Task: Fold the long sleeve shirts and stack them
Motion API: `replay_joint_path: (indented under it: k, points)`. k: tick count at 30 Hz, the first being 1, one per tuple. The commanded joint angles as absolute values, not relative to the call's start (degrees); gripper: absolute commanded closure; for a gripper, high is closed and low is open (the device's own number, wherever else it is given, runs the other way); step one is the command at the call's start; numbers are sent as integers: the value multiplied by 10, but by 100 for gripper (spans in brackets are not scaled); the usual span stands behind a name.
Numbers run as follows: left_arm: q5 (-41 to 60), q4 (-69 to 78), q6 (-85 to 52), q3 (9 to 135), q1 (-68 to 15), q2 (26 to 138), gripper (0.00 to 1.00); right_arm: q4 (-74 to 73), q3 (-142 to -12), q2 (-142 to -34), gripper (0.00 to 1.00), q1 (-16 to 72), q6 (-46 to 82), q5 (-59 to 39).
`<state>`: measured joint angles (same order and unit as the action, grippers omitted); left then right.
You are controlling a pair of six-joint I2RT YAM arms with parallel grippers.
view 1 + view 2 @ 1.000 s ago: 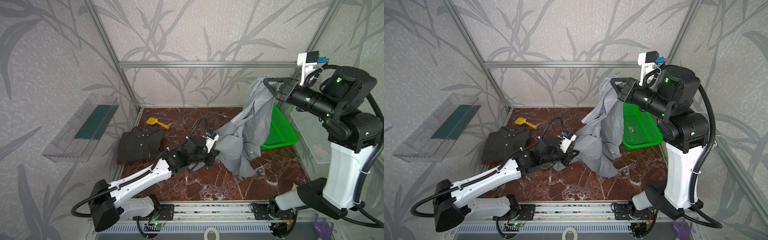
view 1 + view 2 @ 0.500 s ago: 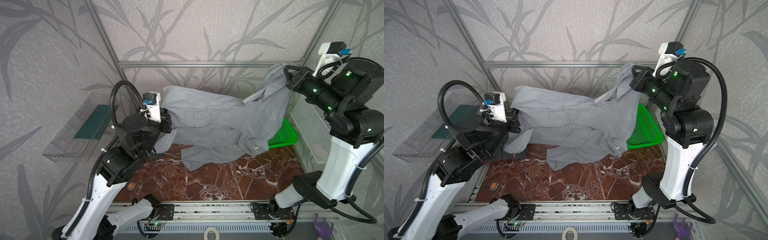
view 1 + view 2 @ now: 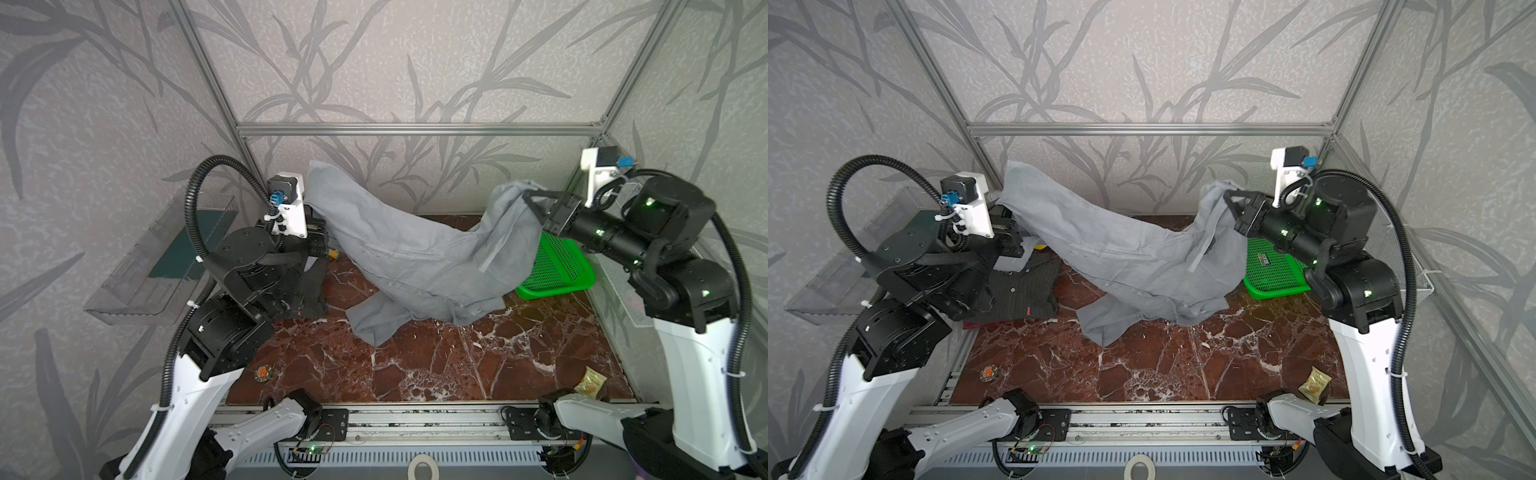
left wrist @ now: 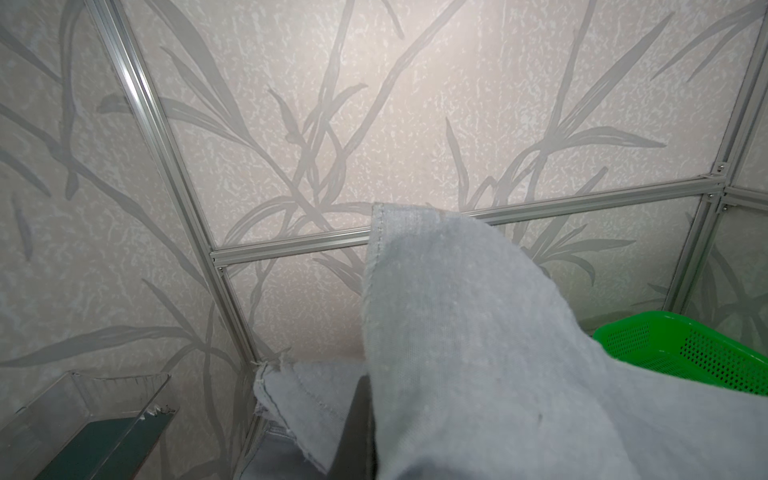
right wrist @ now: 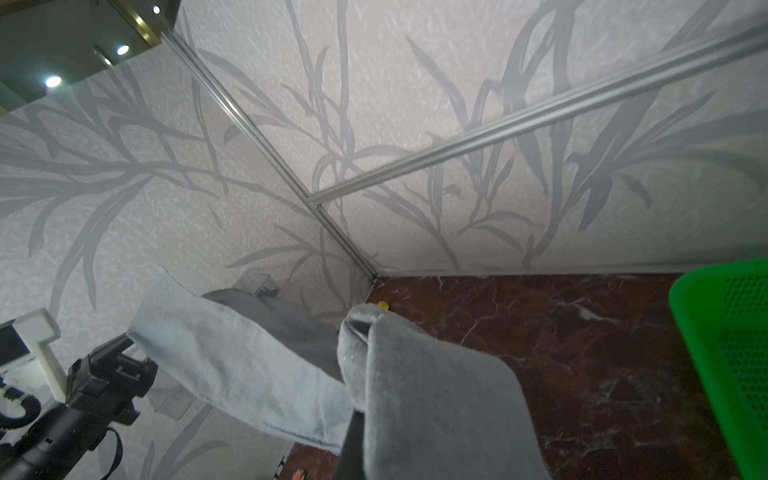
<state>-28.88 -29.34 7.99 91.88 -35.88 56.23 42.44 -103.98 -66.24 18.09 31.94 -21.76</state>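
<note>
A light-grey shirt [image 3: 419,257] [image 3: 1133,257] hangs stretched between both grippers, and its lower part sags onto the marble table [image 3: 457,365]. My left gripper [image 3: 318,216] [image 3: 1009,226] is shut on one corner at the back left; cloth [image 4: 457,332] covers its jaws. My right gripper [image 3: 530,203] [image 3: 1229,199] is shut on the other end [image 5: 436,395] at the back right. A dark pinstriped shirt [image 3: 1021,291] lies folded at the left, partly behind my left arm. A dark red garment [image 3: 971,325] shows as a sliver under it.
A green mesh basket [image 3: 557,270] [image 3: 1275,274] stands at the back right, just beyond the grey shirt. A yellow item [image 3: 1040,247] lies behind the folded shirts. A snack packet [image 3: 590,382] and a small orange object [image 3: 262,372] lie near the front edge. A clear tray [image 3: 166,257] hangs on the left wall.
My left gripper rose from the table to the back left with the grey shirt's corner. The right gripper then came down and inward, so the shirt sags onto the table.
</note>
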Motion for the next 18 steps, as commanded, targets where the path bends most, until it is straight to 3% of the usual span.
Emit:
replay_joint_path:
  k: [1, 5, 9, 17, 18]
  points:
    - [-300, -289, 93, 896, -357, 558, 100, 340, -941, -606, 100, 227, 333, -235]
    - [-296, -290, 86, 909, -357, 571, 100, 310, -819, -570, 100, 309, 322, -190]
    - [-280, -308, 75, 937, -357, 585, 100, 301, -759, -562, 100, 311, 318, -175]
    - [-267, -303, 69, 919, -357, 601, 100, 336, -810, -626, 100, 307, 265, -168]
    - [-269, -300, 69, 918, -357, 598, 100, 340, -802, -639, 96, 308, 267, -183]
